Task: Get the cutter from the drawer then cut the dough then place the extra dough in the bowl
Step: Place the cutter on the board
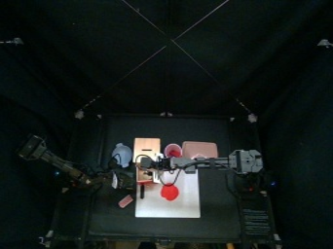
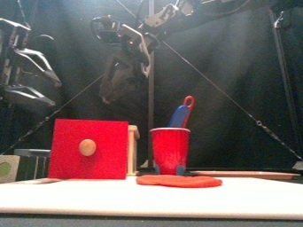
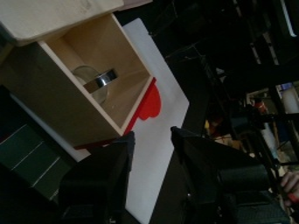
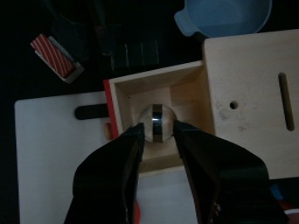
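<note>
Right end effector (image 4: 160, 131) is hovering directly above the open drawer (image 4: 126, 94) of the wooden box (image 4: 251, 79), its jaws standing apart and gripping nothing. The metal cutter (image 4: 159, 121) is showing in the gap between them. The left wrist view is showing no jaw inside the drawer, so the right end effector is sitting above the cutter and not touching it. The cutter is lying alone in the drawer, near its middle. Left end effector (image 3: 152, 136) is hanging over the left side of the white cutting board (image 4: 47, 140), jaws apart and empty, facing the drawer's open top. The red drawer front (image 2: 89, 148) is facing the front of the table (image 1: 104, 219). The red dough (image 3: 145, 103) is lying flat on the board, beside the drawer. The red cup (image 2: 169, 149) is standing behind the dough, holding a blue utensil with a red loop at its top, upright. The blue-grey bowl (image 4: 225, 13) is sitting just beside the box, toward the back left. The pink tray (image 1: 198, 149) is lying to the right of the cup. A small red-and-white toy (image 4: 56, 54) is lying on the table off the board's left edge.
</note>
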